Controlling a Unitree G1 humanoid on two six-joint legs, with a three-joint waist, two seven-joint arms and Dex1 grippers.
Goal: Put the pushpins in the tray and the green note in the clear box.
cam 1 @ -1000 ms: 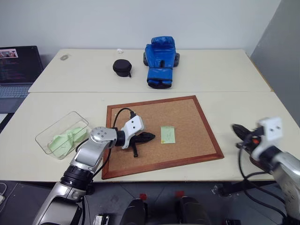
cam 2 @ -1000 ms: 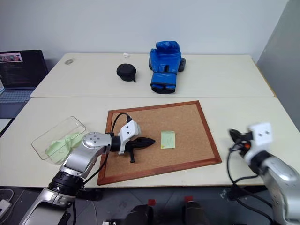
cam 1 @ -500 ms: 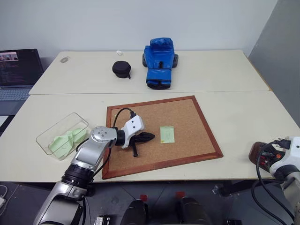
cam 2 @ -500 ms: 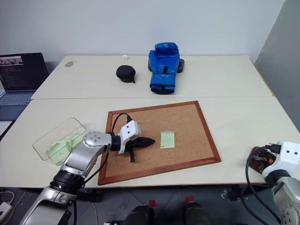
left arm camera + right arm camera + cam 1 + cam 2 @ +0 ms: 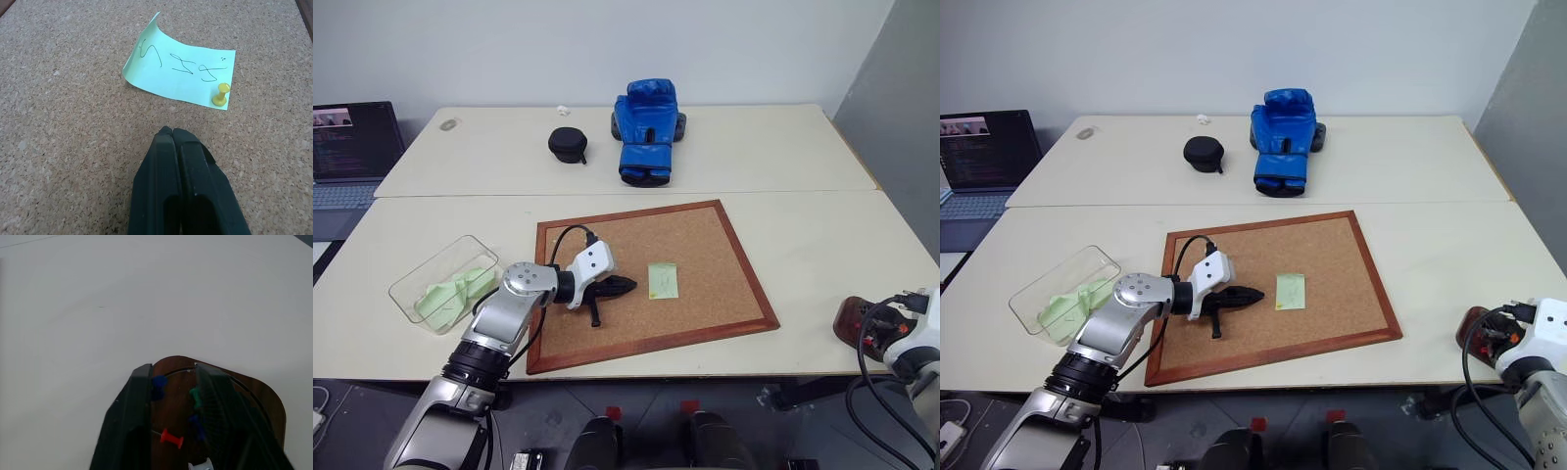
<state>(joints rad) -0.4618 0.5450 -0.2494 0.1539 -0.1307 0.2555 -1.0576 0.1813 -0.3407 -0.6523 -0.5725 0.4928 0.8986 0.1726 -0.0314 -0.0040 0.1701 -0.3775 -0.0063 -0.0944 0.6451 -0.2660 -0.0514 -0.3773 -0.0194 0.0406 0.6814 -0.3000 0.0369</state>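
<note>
The right tool [image 5: 171, 382] hung with fingers parted over the tray [image 5: 266, 404] at lower right, apparently dropping pins among the pushpins [image 5: 171, 437] there. The left tool [image 5: 172, 139] waited closed and empty on the corkboard [image 5: 705, 245] mid-frame, aimed at the green note [image 5: 181, 73], which one yellow pin [image 5: 220, 94] fixed there.

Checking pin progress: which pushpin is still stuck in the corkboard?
The yellow pushpin, pinning a corner of the green note to the corkboard. The red, green and blue ones already lie in the tray.
</note>
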